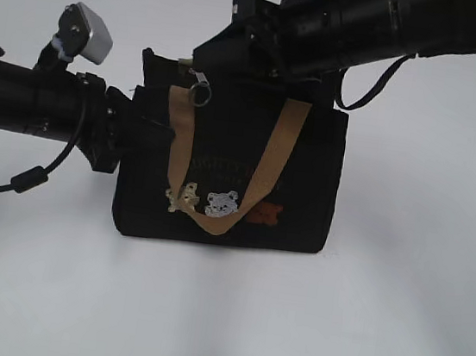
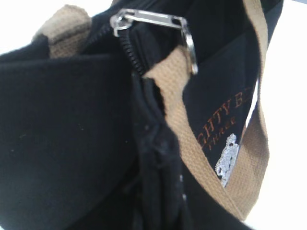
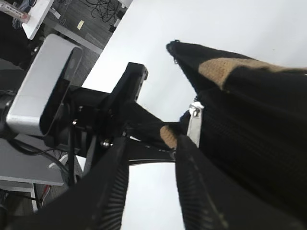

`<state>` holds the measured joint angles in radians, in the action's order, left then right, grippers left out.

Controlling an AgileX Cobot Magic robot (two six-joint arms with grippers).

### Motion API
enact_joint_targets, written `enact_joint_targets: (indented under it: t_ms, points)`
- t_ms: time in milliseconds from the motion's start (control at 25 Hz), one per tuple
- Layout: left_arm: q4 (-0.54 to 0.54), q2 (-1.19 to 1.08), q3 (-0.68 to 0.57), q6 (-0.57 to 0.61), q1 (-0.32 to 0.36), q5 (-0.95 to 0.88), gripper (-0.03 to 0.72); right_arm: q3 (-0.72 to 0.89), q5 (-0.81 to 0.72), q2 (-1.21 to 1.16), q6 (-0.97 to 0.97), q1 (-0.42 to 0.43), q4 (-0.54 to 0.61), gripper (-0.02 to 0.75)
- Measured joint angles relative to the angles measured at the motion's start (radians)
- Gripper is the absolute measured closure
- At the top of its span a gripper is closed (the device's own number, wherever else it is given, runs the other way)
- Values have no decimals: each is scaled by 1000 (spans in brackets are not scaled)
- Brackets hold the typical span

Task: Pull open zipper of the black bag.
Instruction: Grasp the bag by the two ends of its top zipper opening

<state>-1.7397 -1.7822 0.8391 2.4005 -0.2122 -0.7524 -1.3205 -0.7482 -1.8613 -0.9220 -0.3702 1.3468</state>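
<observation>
The black bag (image 1: 307, 178) stands upright mid-table, its tan handle (image 1: 260, 172) hanging over the bear patches (image 1: 222, 202). The zipper's silver pull (image 1: 199, 82) and ring (image 1: 199, 95) hang at the top left corner. The left wrist view shows the zipper (image 2: 132, 52), its pull (image 2: 148, 20) and its ring (image 2: 191, 48) close up. My left gripper (image 1: 144, 127) is shut on the bag's left edge; its fingers blend into the black fabric. My right gripper (image 3: 151, 148) hovers over that corner, open and empty, one finger (image 3: 192, 177) just beside the pull (image 3: 194, 124).
A white table (image 1: 221, 315) runs all round the bag. The left arm's silver camera (image 1: 91, 31) and a looping cable (image 1: 29, 178) sit at the left. The right arm (image 1: 396, 24) reaches in from the upper right above the bag.
</observation>
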Motion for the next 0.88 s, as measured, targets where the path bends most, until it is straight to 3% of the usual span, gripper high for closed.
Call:
enact_joint_targets:
  t_ms: [880]
  points:
    - [0, 0, 0, 0, 0, 1, 621, -2, 113, -27, -2, -15, 0, 408]
